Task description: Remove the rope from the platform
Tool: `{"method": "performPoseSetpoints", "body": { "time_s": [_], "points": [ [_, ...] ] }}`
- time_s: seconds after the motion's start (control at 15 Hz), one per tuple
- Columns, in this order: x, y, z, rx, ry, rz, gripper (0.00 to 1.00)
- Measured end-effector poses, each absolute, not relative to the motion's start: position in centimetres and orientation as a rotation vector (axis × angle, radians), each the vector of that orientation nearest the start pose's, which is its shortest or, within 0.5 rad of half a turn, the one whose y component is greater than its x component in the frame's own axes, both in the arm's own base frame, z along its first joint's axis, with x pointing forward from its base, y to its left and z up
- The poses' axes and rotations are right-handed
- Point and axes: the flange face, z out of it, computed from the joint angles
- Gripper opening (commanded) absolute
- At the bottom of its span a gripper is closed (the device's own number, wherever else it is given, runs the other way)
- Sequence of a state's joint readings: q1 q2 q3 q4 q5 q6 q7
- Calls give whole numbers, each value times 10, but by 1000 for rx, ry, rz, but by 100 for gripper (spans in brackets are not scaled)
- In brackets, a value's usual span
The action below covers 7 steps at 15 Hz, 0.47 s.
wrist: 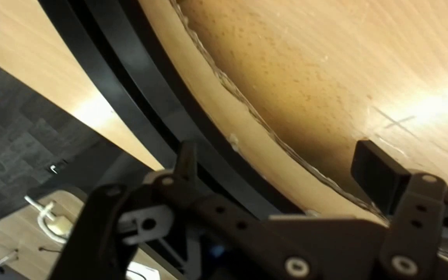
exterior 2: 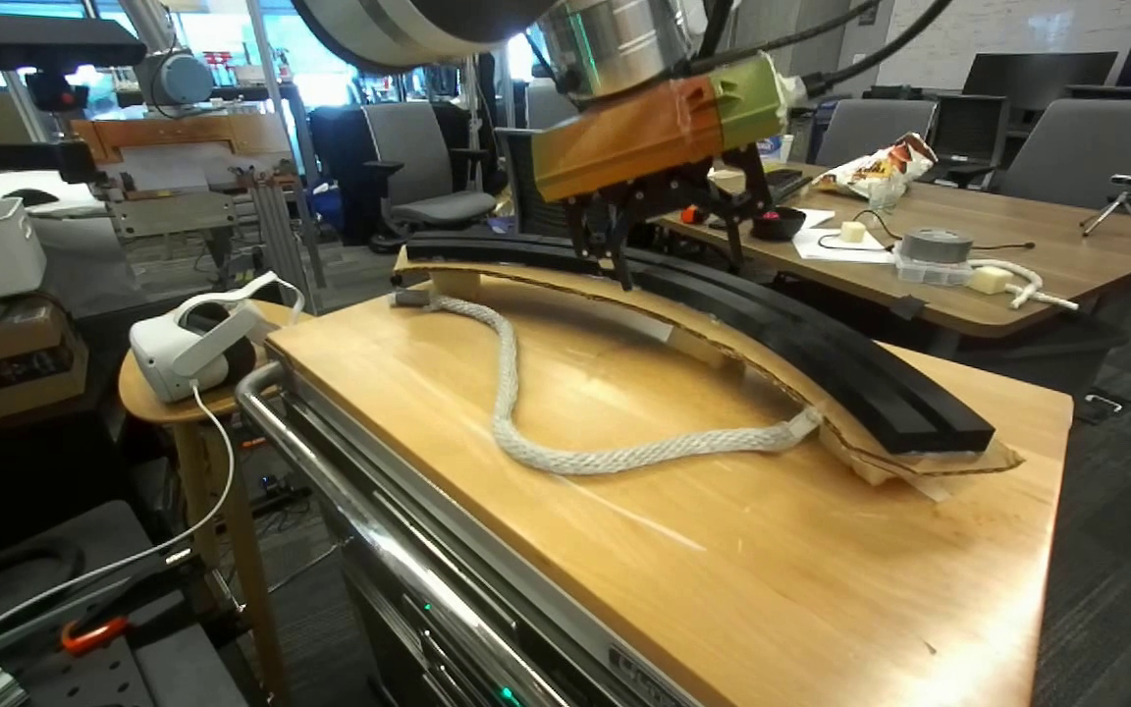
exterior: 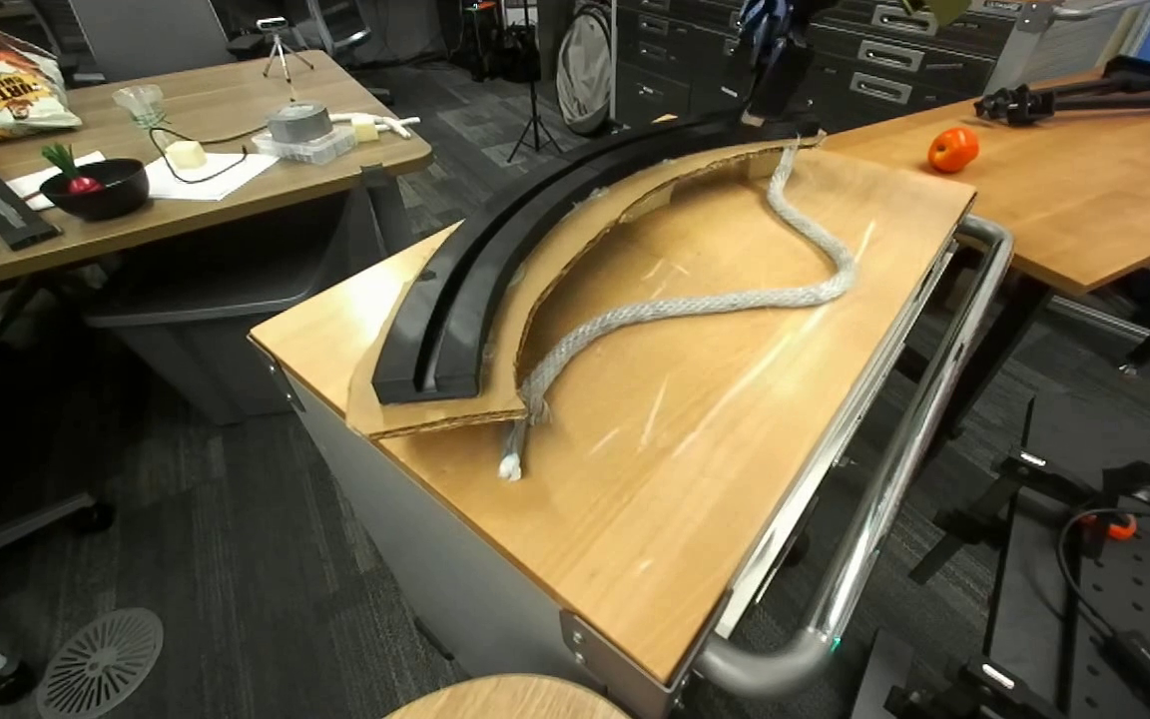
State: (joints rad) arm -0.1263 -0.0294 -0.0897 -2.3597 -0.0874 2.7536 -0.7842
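1. The gripper (exterior 2: 675, 257) hangs over the platform (exterior: 535, 230), its fingers (wrist: 379, 175) spread wide and released.
2. In the wrist view, one finger stands over the platform's black grooved top, while the other is out past the inner rim, above the tabletop (exterior: 675, 489). Whether either touches the platform cannot be told.
3. The rope (exterior: 735, 301) lies below the fingers and apart from them, down on the tabletop, on the hollow side of the platform's curve.
4. In both exterior views it bows away from the platform, its middle well apart from the rim and its two ends brought back to the platform's two ends. In an exterior view, a white-tipped end lies just past the platform's corner; at the opposite end the rope comes up to the rim, and contact there is hard to tell.
5. Along the tabletop's side, past the rope's bend, runs a shiny metal rail (exterior: 894, 479).
6. Farther off, a white headset (exterior 2: 165, 344) sits on a round stool (exterior 2: 161, 407), and a tomato (exterior: 953, 150) on a side table (exterior: 1124, 190).
7. Farthest, a brown table (exterior: 206, 105) bears a black bowl (exterior: 106, 203), grey tape (exterior: 298, 124) and a snack bag (exterior: 16, 92).
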Motion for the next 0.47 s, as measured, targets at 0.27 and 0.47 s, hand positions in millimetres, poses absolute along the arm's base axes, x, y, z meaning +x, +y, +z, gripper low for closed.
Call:
{"method": "performPoseSetpoints", "body": {
  "time_s": [0.27, 0.47],
  "points": [
    [517, -103, 397, -3115, -1122, -581, 100],
    [518, -105, 387, -3115, -1116, -556, 100]
  ]
}}
